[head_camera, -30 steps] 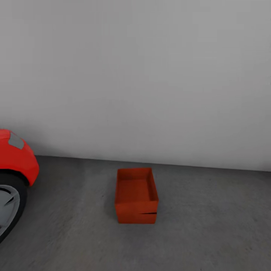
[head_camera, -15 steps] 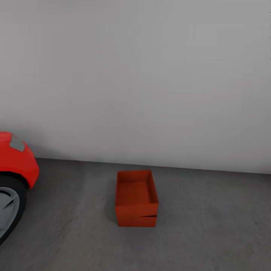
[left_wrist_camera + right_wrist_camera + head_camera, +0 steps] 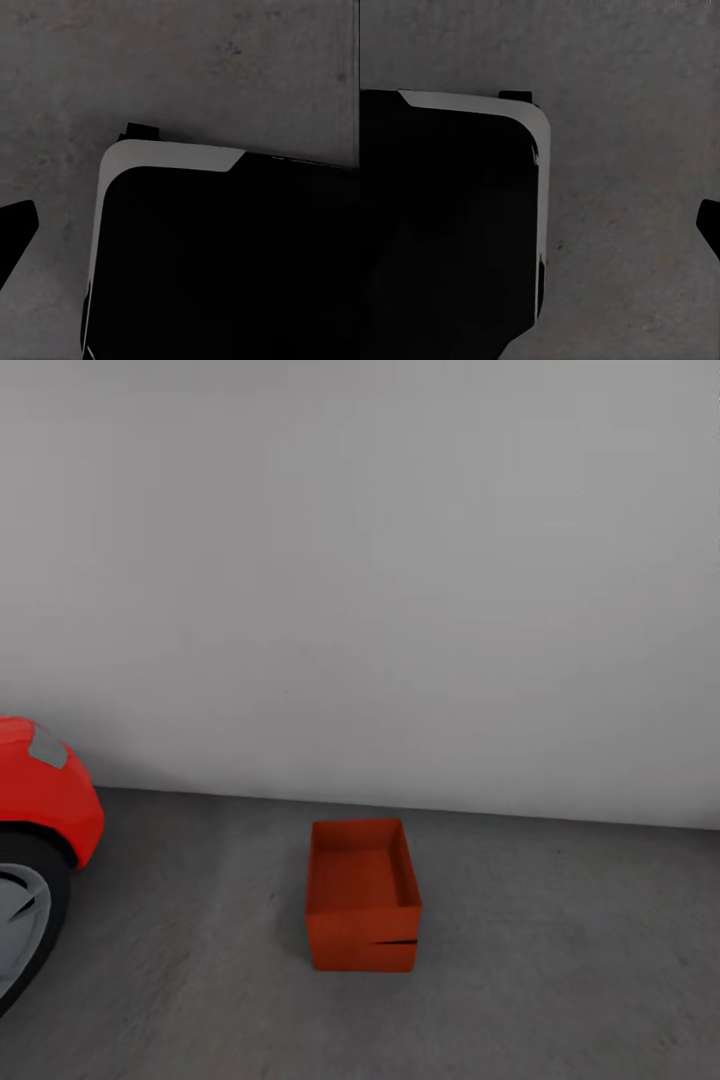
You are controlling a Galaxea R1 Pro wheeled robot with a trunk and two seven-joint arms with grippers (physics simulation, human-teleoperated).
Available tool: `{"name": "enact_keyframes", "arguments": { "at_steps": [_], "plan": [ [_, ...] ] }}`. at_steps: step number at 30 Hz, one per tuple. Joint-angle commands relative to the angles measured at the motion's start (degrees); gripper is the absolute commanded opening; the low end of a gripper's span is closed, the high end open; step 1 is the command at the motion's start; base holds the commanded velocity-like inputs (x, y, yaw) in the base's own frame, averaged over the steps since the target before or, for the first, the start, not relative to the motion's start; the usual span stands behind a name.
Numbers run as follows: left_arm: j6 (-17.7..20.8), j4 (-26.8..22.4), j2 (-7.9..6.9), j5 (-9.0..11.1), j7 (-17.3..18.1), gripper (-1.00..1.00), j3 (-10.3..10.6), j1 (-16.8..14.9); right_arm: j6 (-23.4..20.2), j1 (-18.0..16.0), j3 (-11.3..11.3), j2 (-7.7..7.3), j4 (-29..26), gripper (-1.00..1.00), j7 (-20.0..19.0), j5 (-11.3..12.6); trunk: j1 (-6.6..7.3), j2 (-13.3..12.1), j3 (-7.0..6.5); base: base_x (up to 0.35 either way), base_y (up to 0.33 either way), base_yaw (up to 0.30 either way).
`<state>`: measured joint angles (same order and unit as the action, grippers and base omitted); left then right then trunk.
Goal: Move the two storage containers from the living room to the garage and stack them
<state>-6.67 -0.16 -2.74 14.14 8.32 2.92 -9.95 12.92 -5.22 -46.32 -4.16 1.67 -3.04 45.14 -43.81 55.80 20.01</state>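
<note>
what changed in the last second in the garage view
Only the camera moved: the whole head view slid down a little, so the wall's base, the red car and the orange-red box all sit lower in the picture. That is a view shift, not the things moving. The box stays on the concrete floor, near the wall, unheld.
</note>
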Motion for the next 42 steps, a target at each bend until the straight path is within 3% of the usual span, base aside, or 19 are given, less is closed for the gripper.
{"name": "enact_keyframes", "arguments": {
  "at_steps": [1, 42],
  "plan": [
    [-0.3, 0.1, -0.01, 0.5, 1.3, 1.00, 0.4, 0.1, 0.3, -0.1, -0.4, 0.03, 0.2, 1.00, -0.4, 0.7, 0.00, 0.0, -0.03, 0.000, 0.000, 0.000],
    [-1.0, -0.5, -0.14, 0.4, 1.5, 1.00, 0.4, 0.1, 0.4, -0.1, -0.1, 0.03, 0.2, 1.00, -0.3, 0.9, 0.00, 0.0, -3.84, 0.000, 0.000, 0.000]
  ]
}}
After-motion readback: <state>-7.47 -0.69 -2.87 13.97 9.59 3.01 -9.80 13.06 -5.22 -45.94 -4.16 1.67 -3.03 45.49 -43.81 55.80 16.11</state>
